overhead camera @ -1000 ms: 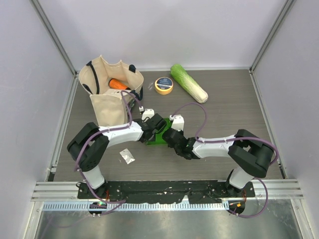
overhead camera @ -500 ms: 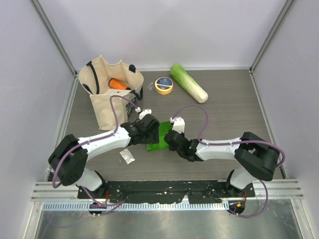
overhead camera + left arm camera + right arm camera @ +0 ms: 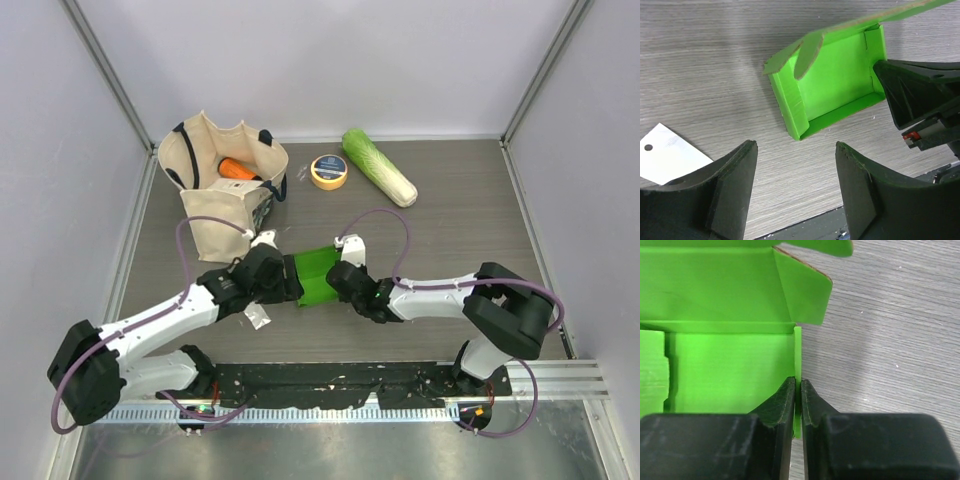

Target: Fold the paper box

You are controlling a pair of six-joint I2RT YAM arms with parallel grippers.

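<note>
Pinching the paper box (image 3: 730,365) by its side wall, your right tool (image 3: 796,387) has its fingers pressed onto the thin card. Your left tool (image 3: 794,146) hangs spread and empty, the box just ahead on the surface (image 3: 700,75). Walls are up; beyond them the lid (image 3: 900,12) stands open. Next, likely: tuck flaps, close it.

bright even overhead light, faint soft shadows
</note>
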